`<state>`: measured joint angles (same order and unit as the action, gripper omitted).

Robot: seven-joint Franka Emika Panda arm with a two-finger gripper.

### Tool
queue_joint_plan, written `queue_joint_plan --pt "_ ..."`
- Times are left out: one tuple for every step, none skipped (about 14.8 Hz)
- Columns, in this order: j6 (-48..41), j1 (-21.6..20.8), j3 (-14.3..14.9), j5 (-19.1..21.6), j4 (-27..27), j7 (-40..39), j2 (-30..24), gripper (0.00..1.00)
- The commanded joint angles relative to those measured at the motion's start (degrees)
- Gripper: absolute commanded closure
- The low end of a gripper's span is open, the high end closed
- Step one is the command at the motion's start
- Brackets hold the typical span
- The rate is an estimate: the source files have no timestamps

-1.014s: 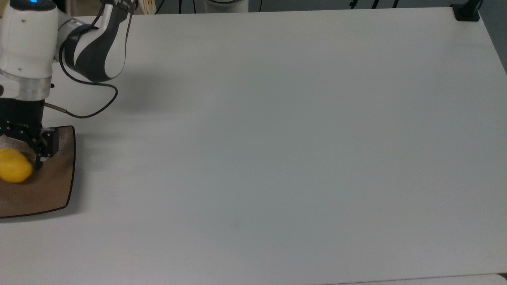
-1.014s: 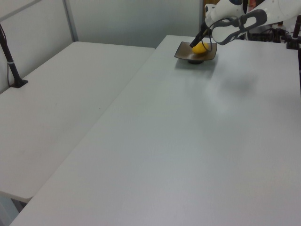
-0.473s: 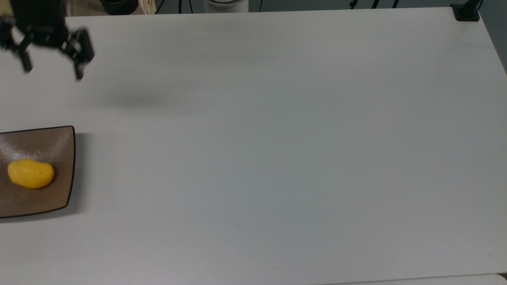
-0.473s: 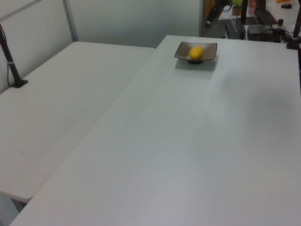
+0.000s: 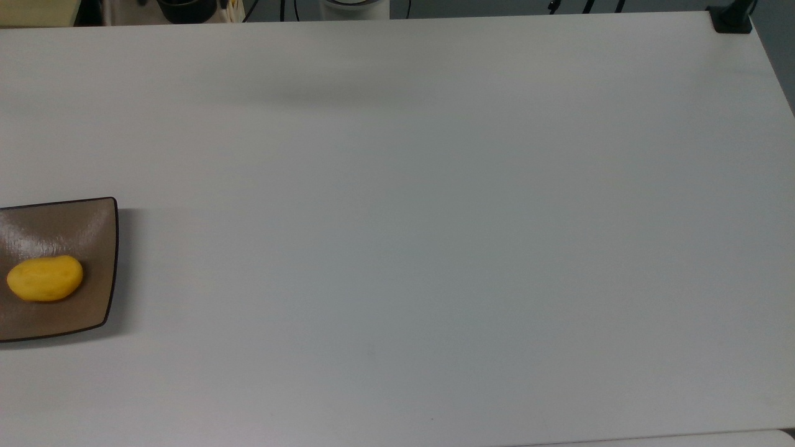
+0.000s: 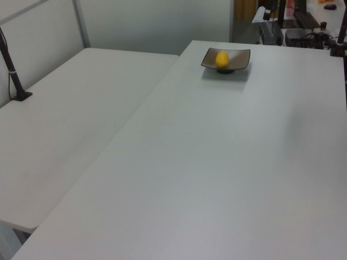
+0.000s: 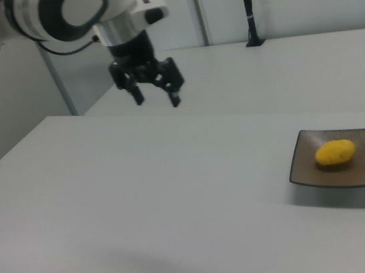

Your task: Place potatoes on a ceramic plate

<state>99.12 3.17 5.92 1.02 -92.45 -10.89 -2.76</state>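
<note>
The small yellow potato (image 5: 45,278) lies on the tan-brown square plate (image 5: 93,236) at the top view's left edge. In the left view the potato (image 6: 222,58) rests on the plate (image 6: 241,58) at the far end of the table. In the right view the potato (image 7: 335,152) sits in the plate (image 7: 308,167) at the right. My gripper (image 7: 156,98) hangs high above the table at the right view's upper left, far from the plate, open, with nothing between its black fingers (image 7: 175,100).
The white table (image 5: 435,248) is wide and bare. A second white table (image 6: 65,124) adjoins it at the left view's left, with a black post (image 6: 13,76) on it. A black clamp (image 5: 731,18) sits at the top view's upper right corner.
The gripper let go of the potato on the plate, rose and drew away out of the top view. The potato rolled and turned on the plate.
</note>
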Motion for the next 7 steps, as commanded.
queue_joint_plan --pt "-7.1 -6.8 0.4 0.8 -2.2 7.8 -4.1 0.00" --pt "-8.1 -7.9 0.0 0.8 -2.3 9.2 -4.4 0.00" --pt "-8.3 -9.0 -0.4 0.8 -2.5 10.8 -4.5 0.00" --pt "-8.3 -9.8 -1.0 0.8 -2.6 12.1 -4.4 0.00" --pt "-8.1 -9.8 -1.8 0.9 -2.6 12.6 -4.4 0.00" --pt "-7.5 -9.9 -2.4 1.0 -3.1 12.6 -4.4 0.00" --pt "-7.3 -9.9 -3.1 1.0 -3.4 12.3 -4.0 0.00"
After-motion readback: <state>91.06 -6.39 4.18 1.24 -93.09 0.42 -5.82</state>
